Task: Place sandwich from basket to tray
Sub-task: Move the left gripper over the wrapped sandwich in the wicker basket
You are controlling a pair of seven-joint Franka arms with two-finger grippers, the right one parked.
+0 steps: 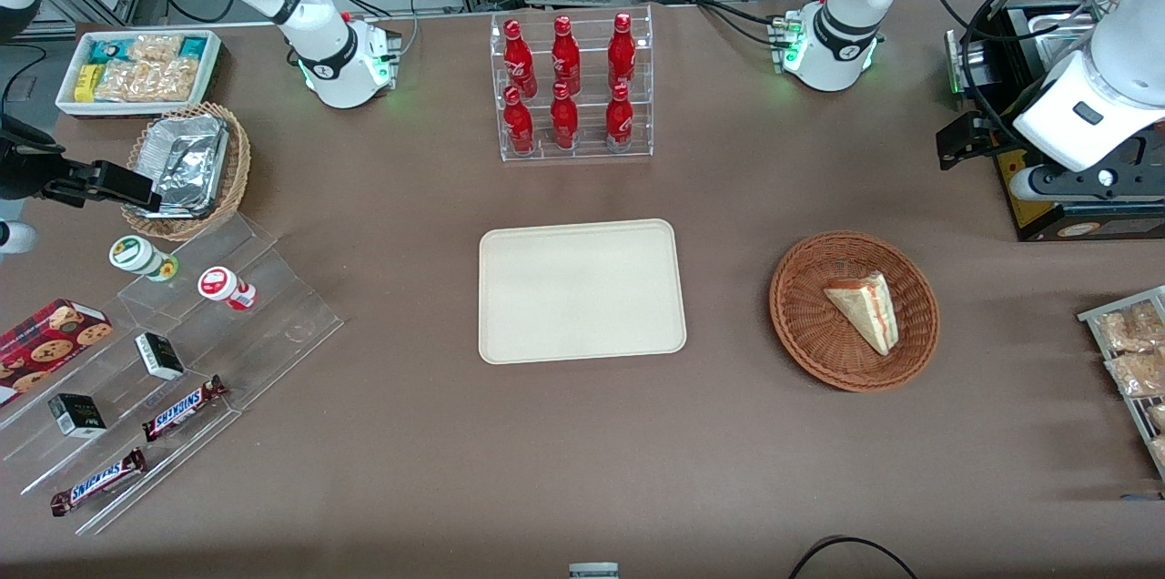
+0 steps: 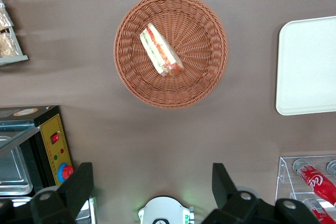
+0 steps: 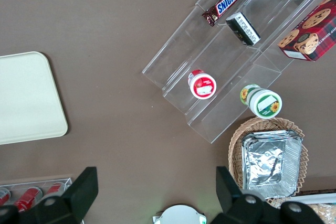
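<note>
Nothing is moved yet: the sandwich [image 2: 161, 50] lies in the basket [image 1: 801, 324], near the table's working-arm end. The tray [image 1: 582, 290] sits bare at the table's centre. The gripper [image 2: 152, 190] hovers high, fingers spread wide, holding nothing. Everything remains: descend, grasp, carry, release.

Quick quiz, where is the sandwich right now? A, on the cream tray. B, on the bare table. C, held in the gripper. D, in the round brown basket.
D: the sandwich lies in the basket, the tray is bare, and the open gripper hangs above, apart.
</note>
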